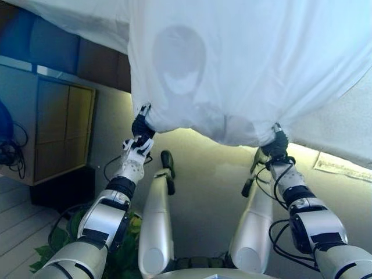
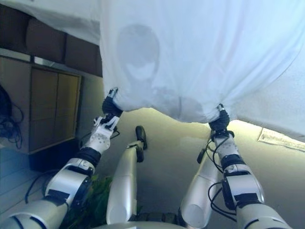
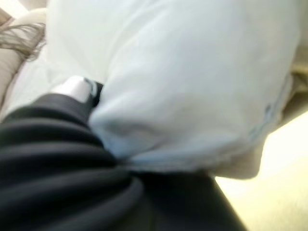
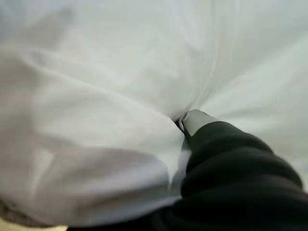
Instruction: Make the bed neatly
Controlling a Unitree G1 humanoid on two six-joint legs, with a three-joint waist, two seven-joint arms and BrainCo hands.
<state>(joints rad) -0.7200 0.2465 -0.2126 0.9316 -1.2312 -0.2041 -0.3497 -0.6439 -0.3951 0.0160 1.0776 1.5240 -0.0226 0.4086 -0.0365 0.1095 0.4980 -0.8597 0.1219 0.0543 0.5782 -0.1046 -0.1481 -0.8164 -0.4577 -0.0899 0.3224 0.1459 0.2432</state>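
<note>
A white bedsheet fills the upper part of both eye views and hangs in a wide bulge between my hands. My left hand grips its lower left corner, and the cloth gathers to a point there. My right hand holds the lower right corner in the same way. In the left wrist view the sheet bunches over my hand's dark cover, with only one silver finger showing. In the right wrist view the sheet's folds radiate from my hand. Both arms are stretched forward with the left hand higher than the right.
A wooden cabinet stands at the left, with dark padded panels above it. A green plant is at the lower left. A pale textured surface lies behind the sheet on the right, with a printed paper below it.
</note>
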